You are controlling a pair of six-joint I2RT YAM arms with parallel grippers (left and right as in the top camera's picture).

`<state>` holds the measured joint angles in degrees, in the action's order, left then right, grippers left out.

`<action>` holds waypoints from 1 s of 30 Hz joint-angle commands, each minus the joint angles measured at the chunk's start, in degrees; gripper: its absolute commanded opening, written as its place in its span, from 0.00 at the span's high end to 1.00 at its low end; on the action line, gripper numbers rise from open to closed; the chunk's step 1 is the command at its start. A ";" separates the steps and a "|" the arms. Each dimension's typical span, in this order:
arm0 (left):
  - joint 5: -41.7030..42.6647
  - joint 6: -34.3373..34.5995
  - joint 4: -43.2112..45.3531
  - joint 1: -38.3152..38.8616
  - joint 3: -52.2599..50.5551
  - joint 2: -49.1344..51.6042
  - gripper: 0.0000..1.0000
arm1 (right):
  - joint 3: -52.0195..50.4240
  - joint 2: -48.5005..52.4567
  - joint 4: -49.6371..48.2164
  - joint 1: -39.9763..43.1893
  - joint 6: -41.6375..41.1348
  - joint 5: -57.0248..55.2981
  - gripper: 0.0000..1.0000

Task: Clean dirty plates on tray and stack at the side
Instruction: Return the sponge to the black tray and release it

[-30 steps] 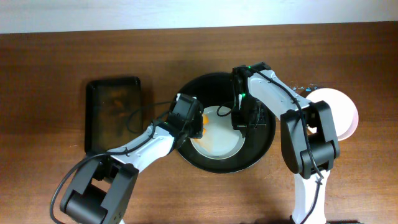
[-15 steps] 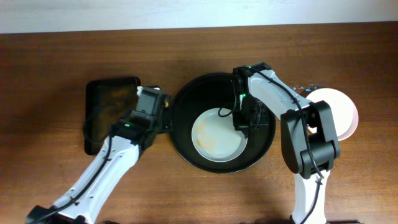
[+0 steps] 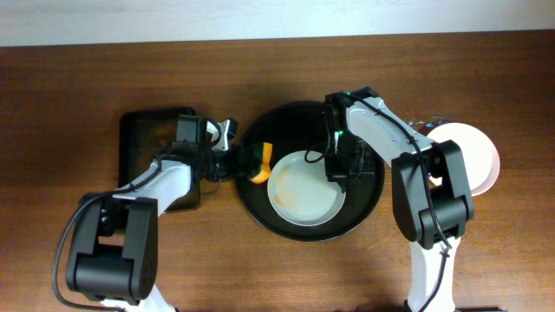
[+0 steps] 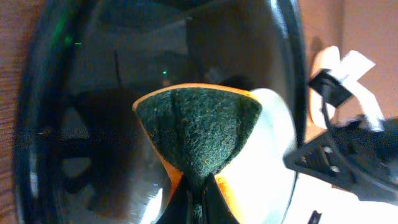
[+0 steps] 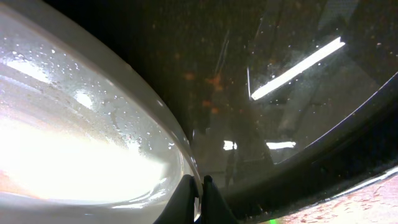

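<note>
Left fingers [image 3: 234, 161] pinch the sponge [image 3: 260, 163] (green face showing) beside the plate [image 3: 303, 192].

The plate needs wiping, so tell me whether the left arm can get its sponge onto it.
Probably yes: the sponge in the left gripper sits at the left rim of the plate; the right gripper pinches only the right rim, leaving its face open.

The left arm [image 3: 160, 178] and right arm [image 3: 381, 134] have white shells, black joints and thin black cables [image 3: 316, 156]. 1 green light [image 3: 345, 94] shows on the right arm, back from its gripper. The left gripper [image 4: 198, 190] has dark, narrow fingers [image 4: 185, 204].
</note>
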<state>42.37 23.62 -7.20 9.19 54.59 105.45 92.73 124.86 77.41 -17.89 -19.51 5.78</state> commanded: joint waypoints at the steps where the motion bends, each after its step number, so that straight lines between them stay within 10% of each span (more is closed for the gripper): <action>1: -6.69 1.22 0.26 -0.35 0.42 1.95 1.00 | -0.48 -1.62 0.20 -0.11 -0.28 -2.01 0.96; 17: -45.18 6.47 -9.42 11.26 0.42 3.74 0.99 | -0.48 -1.62 0.22 -0.11 -0.31 -1.99 0.96; 21: -11.58 -4.15 -4.33 10.75 0.57 3.67 0.99 | -0.48 -1.62 0.22 -0.11 -0.31 -1.99 0.96; 23: -16.81 8.72 -6.32 7.80 0.74 2.93 1.00 | -0.48 -1.62 0.28 -0.11 -0.28 -1.99 0.96; 30: -45.38 -6.64 -16.72 7.08 3.76 -23.28 0.99 | -0.48 -1.62 0.37 -0.11 -0.28 -1.99 0.96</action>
<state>4.91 23.20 -22.70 16.47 57.65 90.80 92.73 124.86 77.76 -17.89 -19.49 4.54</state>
